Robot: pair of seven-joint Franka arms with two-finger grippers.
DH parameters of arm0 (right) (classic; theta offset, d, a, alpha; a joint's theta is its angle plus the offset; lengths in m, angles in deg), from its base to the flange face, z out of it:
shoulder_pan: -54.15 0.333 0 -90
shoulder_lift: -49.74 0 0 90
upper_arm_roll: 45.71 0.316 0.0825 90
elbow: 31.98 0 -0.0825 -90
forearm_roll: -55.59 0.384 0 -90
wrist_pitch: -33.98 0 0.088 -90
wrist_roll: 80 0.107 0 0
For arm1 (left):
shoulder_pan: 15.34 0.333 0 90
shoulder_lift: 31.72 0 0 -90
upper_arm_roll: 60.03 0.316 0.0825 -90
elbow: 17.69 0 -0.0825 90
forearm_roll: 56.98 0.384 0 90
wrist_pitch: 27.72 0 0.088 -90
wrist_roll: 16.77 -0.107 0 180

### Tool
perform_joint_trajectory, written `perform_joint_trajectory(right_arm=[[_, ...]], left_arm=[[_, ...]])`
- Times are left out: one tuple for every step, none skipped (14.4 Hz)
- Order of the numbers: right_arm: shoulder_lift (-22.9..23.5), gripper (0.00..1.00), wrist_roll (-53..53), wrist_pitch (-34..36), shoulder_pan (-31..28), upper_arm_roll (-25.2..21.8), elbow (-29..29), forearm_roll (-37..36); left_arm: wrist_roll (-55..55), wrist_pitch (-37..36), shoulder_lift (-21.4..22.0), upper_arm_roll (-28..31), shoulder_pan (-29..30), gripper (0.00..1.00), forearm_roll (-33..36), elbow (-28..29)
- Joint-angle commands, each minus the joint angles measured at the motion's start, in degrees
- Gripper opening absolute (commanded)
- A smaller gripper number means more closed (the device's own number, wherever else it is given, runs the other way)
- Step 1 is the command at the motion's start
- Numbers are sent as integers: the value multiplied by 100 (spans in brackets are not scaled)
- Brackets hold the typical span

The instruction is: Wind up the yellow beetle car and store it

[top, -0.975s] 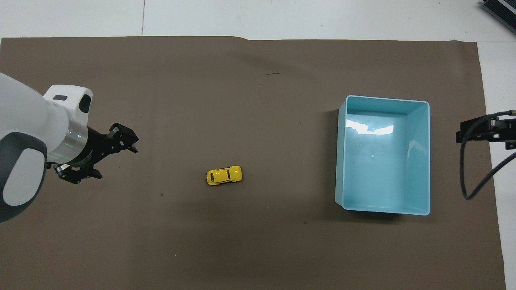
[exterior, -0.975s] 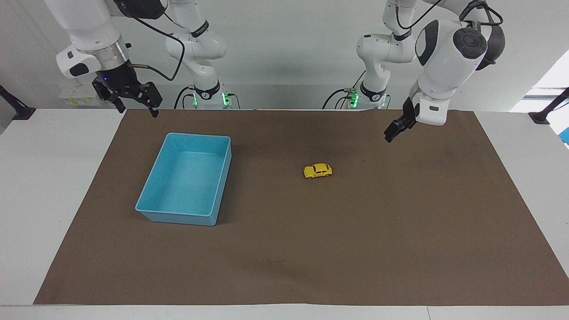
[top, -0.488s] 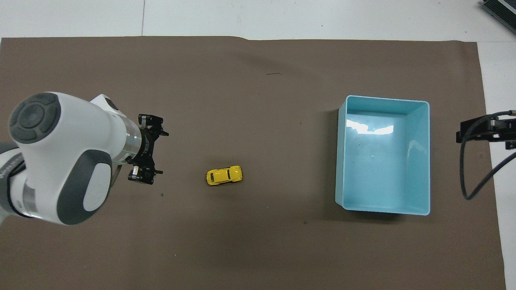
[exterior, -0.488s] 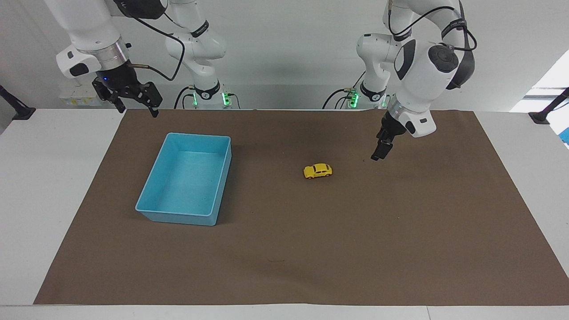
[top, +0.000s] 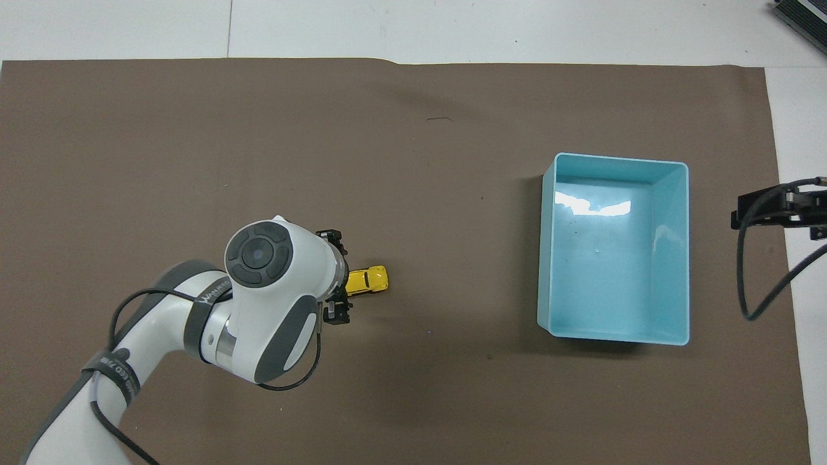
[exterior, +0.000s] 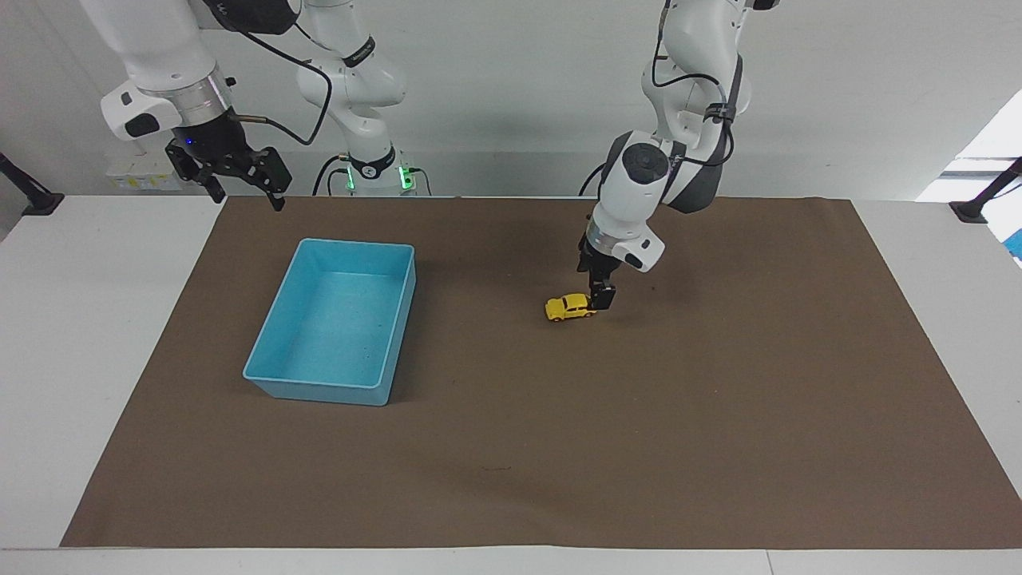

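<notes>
Since a second ago, the left arm has swung in from its end of the counter and lowered the left gripper (exterior: 600, 297) down to the yellow beetle car (exterior: 570, 307), which has not moved. With the car as the middle of a clock seen from above and twelve pointing away from the robots, the gripper sits at about nine o'clock, over the end of the car toward the left arm's end of the counter. Its fingers are spread wide, one on each long side of the car's body, low and very near it; whether a fingertip already touches cannot be told, and nothing is held yet. The car stands on its wheels on the brown mat (exterior: 718, 415), near the middle of the counter (exterior: 96, 319), with the empty light blue bin (exterior: 271, 361) well apart at about three o'clock. The right gripper (exterior: 239, 180) waits, fingers spread and empty, raised over the mat's side edge beyond the bin. The step in hand looks to be taking hold of the car. To do it well, the gripper probably wants to slide further along the car until its fingers sit across the middle of the rounded body, then close gently on the flat sides above the wheels, so the small, slick toy does not squirt out or roll away.
</notes>
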Motion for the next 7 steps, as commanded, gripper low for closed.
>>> perform_joint_trajectory(right_arm=[[50, 100, -89, 60, -31, 9, 102, 41], [50, 100, -89, 60, -31, 9, 93, 41], [50, 100, -89, 60, -31, 9, 102, 41], [50, 100, -89, 60, -31, 18, 102, 41], [50, 100, -89, 60, -31, 18, 102, 41], [50, 100, -89, 60, -31, 18, 102, 41], [50, 100, -89, 60, -31, 18, 93, 41]], left_arm=[[144, 662, 63, 138, -187, 100, -65, 451], [179, 708, -7, 146, -187, 100, -65, 443], [179, 760, -173, 146, -213, 100, -65, 443], [179, 856, -236, 146, -231, 100, -65, 434], [179, 884, -263, 146, -231, 100, -65, 390], [188, 840, -271, 155, -231, 100, -65, 320], [188, 805, -298, 155, -231, 100, -65, 267]])
